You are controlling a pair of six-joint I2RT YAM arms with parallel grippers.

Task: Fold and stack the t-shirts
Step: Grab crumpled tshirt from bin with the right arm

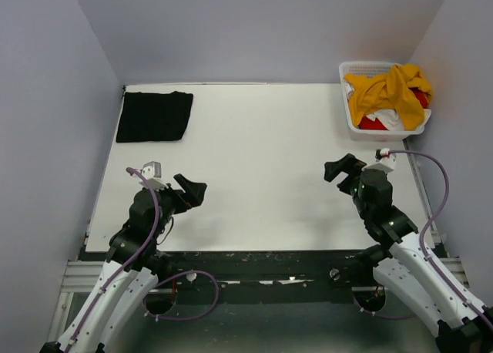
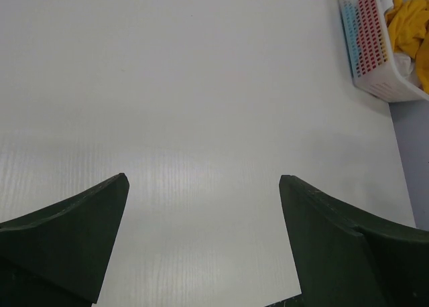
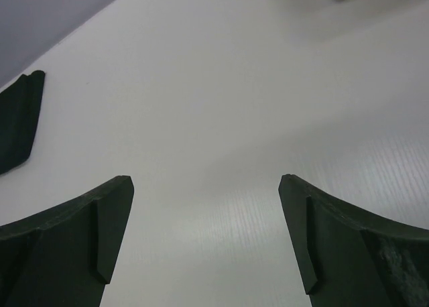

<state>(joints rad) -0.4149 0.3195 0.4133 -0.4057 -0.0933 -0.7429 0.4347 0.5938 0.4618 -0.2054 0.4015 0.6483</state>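
T-shirts are sitting in two places: a black t-shirt (image 1: 154, 116) is lying folded flat at the far left corner of the table (image 1: 269, 152), while a mustard t-shirt (image 1: 389, 91) is spilling over a red t-shirt (image 1: 373, 125) and a white t-shirt (image 1: 393, 119) inside the lattice basket (image 1: 347, 106) at the far right corner. The left gripper (image 1: 194, 191) and right gripper (image 1: 337, 168) are hovering over the table's near half, well apart from all cloth, jaws standing wide and holding nothing
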